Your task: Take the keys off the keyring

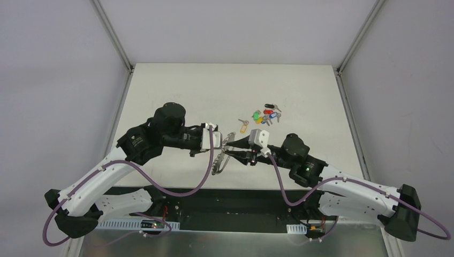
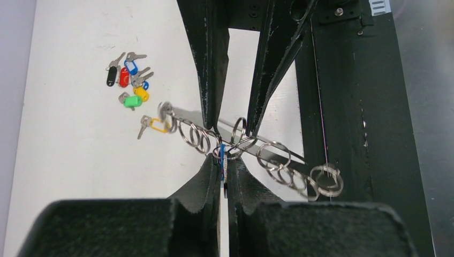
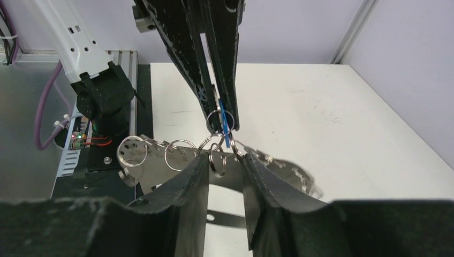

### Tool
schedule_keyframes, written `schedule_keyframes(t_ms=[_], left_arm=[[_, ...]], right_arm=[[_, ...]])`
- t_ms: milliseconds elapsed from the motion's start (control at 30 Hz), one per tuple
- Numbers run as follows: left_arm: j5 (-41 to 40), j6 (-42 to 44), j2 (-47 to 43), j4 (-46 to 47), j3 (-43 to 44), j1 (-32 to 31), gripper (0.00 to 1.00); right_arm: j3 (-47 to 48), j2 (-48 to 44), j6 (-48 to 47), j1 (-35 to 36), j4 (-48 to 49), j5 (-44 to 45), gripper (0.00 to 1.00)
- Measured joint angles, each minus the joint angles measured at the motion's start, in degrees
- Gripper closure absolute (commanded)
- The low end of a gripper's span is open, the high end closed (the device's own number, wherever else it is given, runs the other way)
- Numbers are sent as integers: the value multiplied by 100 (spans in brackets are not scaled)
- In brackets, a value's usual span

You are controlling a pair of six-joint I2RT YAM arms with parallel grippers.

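The keyring (image 1: 220,158) is a grey metal band fringed with split rings, held in the air between both grippers. It also shows in the left wrist view (image 2: 292,156) and the right wrist view (image 3: 155,166). My left gripper (image 1: 218,140) (image 2: 225,155) is shut on a blue-tagged key (image 2: 222,163) (image 3: 225,128) that still hangs from a ring on the band. My right gripper (image 1: 238,150) (image 3: 225,160) is at the band but not gripping it, jaws a narrow gap apart with a split ring between them. Loose keys (image 1: 267,114) (image 2: 128,77) with coloured tags lie on the table.
A yellow-tagged key (image 1: 243,127) (image 2: 152,124) lies alone between the pile and the grippers. The black base plate (image 1: 225,198) (image 2: 364,107) runs along the near table edge. Grey walls and metal posts (image 1: 115,40) close in the white table.
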Motion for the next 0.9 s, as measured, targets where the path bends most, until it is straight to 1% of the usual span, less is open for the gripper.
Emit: schedule_keyframes(t_ms=[367,467,567,633,733,800,833,900], left_arm=[[-109,-9,162,24,0,0,100],[-417,-48,299,44,2,0,100],[-890,-74,487,111,0,0,100],[-1215,-81,586,236,-46,0,100],[-1537,-90,570,490,-282,0,100],[-1698,-114,531,704,-503,0,100],[-1784,-136,505,802,-623,2,100],[-1884,-184,479,940,-796,9,100]], right_arm=[[111,52,46,-2,-114,-17,58],[111,52,90,0,-142,157,52],[111,52,240,-2,-151,612,46],[111,52,422,-2,-136,1016,46],[85,52,717,-4,-92,1526,50],[0,52,837,-13,-15,1679,59],[-76,50,876,-13,57,1716,62],[-278,57,925,-13,238,1735,63]])
